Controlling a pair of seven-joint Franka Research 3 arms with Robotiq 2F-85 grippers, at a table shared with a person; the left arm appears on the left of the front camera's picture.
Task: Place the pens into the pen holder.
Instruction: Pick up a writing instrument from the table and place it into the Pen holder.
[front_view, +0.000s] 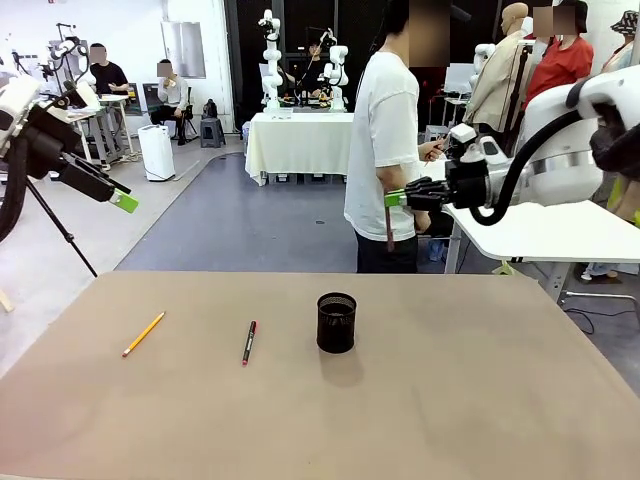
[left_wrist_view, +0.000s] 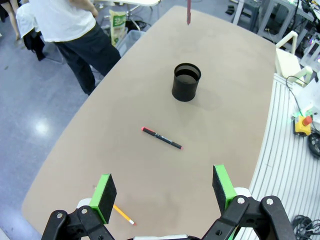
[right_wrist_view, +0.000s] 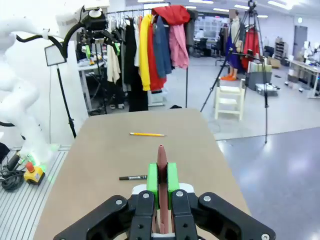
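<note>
**Red pencil held aloft, two pens still on the desk**

My right gripper is closed on the red pencil. In the front view it hangs in the air over the far right part of the desk, and the pencil points straight down from between the green pads. Its lower tip is well above the desk top. In the right wrist view the pencil stands between the two pads and reaches past their tips.

My left gripper is wide open and holds nothing. It hovers high over the left end of the desk, and its two green pads stand far apart.

The holder stands upright near the middle of the desk. It sits to the left of the held pencil and nearer to me, well apart from it. Nothing lies inside it.

The pen, black with red ends, lies flat on the desk to the left of the holder, near it but not touching. The yellow pencil lies flat farther left, well apart from the pen and close to the desk's left edge.

A person in a white shirt stands beyond the far edge of the desk.
</note>
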